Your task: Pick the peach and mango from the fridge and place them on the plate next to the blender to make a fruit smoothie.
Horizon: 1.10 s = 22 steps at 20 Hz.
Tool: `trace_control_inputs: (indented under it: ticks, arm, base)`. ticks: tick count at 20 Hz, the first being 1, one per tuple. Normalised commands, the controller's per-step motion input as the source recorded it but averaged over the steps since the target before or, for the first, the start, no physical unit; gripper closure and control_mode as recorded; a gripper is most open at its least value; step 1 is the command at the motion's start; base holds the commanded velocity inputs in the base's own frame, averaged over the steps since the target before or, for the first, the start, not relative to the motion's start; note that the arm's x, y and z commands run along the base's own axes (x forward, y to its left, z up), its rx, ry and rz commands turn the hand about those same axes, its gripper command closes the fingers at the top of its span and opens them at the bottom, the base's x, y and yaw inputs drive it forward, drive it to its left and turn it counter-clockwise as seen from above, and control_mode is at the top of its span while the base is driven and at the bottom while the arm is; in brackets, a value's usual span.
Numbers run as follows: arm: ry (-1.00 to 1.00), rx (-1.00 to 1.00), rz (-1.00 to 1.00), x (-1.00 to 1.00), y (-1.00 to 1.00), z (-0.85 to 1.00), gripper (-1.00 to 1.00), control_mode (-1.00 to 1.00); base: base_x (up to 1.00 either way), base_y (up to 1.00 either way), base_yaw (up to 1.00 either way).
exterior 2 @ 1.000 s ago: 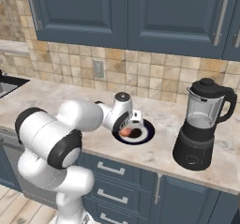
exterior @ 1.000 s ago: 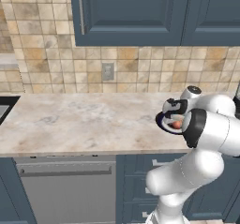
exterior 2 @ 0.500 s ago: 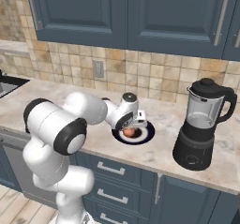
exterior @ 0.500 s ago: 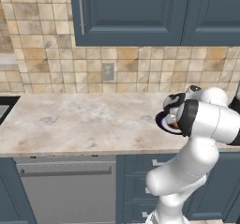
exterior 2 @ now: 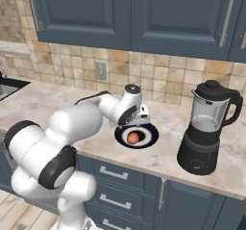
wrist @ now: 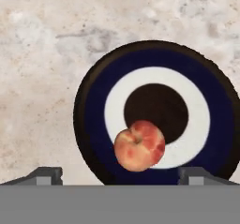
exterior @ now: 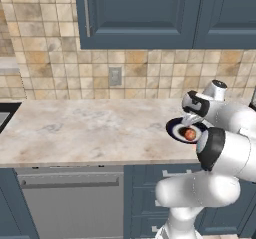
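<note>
1. Sitting on the small round black plate with a pale ring: one round, reddish-orange peach, resting at about 6 o'clock of the plate's dark centre in the hand view, straddling the pale ring.
2. Same plate parked on the beige marbled stone counter, near the black-based blender with a clear grey jar, which stands off at roughly 3 o'clock in the right base view.
3. Hovering right above the plate: the white arm's two-finger gripper, fingers spread wide apart with one dark tip on each side of the peach, clamped on nothing.
4. Handling guess for the peach: probably light, roundish, soft-skinned and easy to bruise, also prone to rolling off the shallow dish. Best grabbed across the widest middle with a gentle squeeze, not near the stem dimple.
5. No mango on the plate at this moment, so probably only halfway there.
6. Expecting the mango to be heavier, smoother and more oval, so likely better pinched across the narrow sides, then set down beside the peach without nudging it.
</note>
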Motion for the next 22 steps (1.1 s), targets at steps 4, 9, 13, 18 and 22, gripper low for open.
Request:
trace_control_inputs:
  ticks: [4, 9, 13, 18, 22]
  arm:
    - [0.02, 0.0, -0.01, -0.87, 0.91, 0.36, -1.0, -1.0]
    - [0.08, 0.0, -0.07, -0.83, 0.99, 0.13, -1.0, -1.0]
    - [0.0, 0.02, -0.08, -0.93, 0.36, 0.0, -1.0, -1.0]
    - [0.0, 0.01, -0.11, -0.72, 0.32, 0.0, -1.0, -1.0]
    - [0.0, -0.01, 0.0, 0.0, 0.06, 0.0, -1.0, -1.0]
  base:
    - [0.0, 0.0, 0.0]
    - [0.0, 0.0, 0.0]
    - [0.0, 0.0, 0.0]
    - [0.0, 0.0, 0.0]
    - [0.0, 0.0, 0.0]
